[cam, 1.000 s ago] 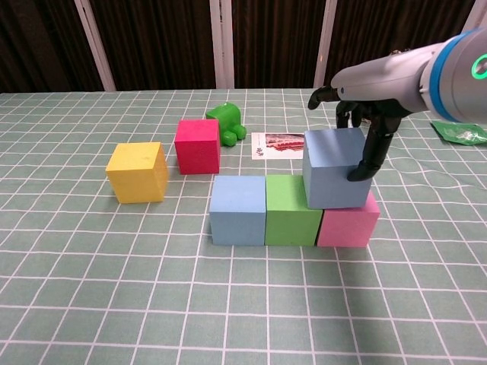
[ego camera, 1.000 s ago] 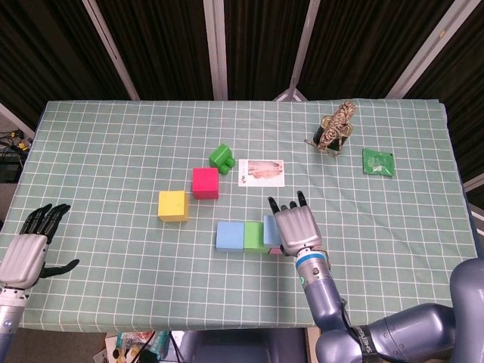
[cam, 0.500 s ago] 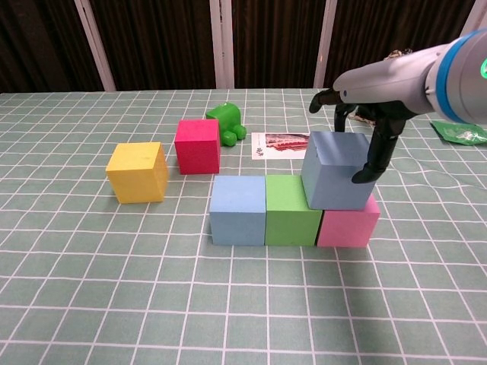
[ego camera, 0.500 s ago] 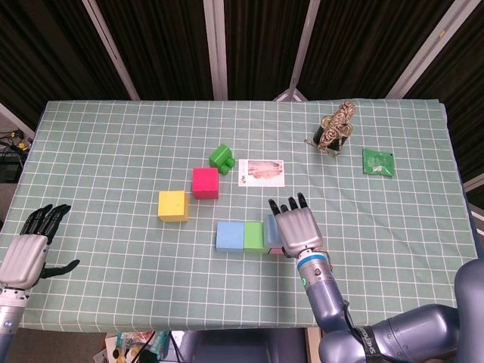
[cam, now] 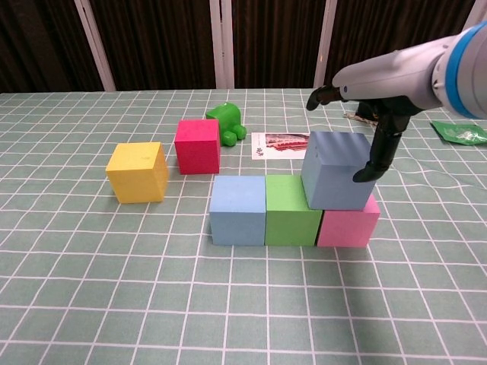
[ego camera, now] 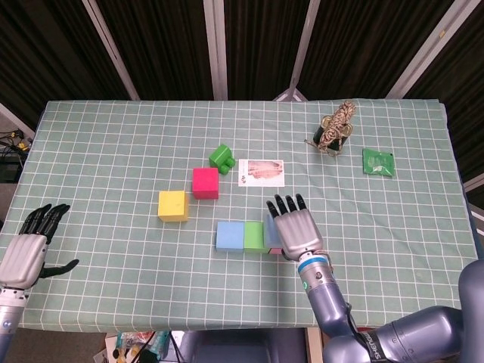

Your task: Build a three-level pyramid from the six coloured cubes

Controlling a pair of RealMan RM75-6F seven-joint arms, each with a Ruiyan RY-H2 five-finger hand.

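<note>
Green checked cloth covers the table [ego camera: 113, 136], with dark slatted panels behind it. Near the front, three cubes sit in a row touching one another — a light blue cube [cam: 237, 210], a green cube [cam: 291, 210] and a pink cube [cam: 348, 222]. On top of that row rests a grey-blue cube [cam: 335, 171], seated mostly over the pink one and overlapping the green one's right edge, turned slightly askew.

The right hand [cam: 367, 106] hangs over the grey-blue cube from above and the right; one dark finger reaches down along the cube's right face and appears to touch it, while the other fingers stick out to the left, clear of the cube. The hand has let the cube go, and it rests on the row on its own. The left hand [ego camera: 26, 253] lies at the table's near left edge, well apart from the cubes, fingers spread and holding nothing.

Behind the row and to the left stand a yellow cube [cam: 138, 172] and a red cube [cam: 198, 145], apart from each other. Just beyond the red cube lies a green toy [cam: 226, 122], and beside that a printed card [cam: 278, 143]. Far right — a coil of rope [ego camera: 336, 127] and a green packet [ego camera: 378, 162].
</note>
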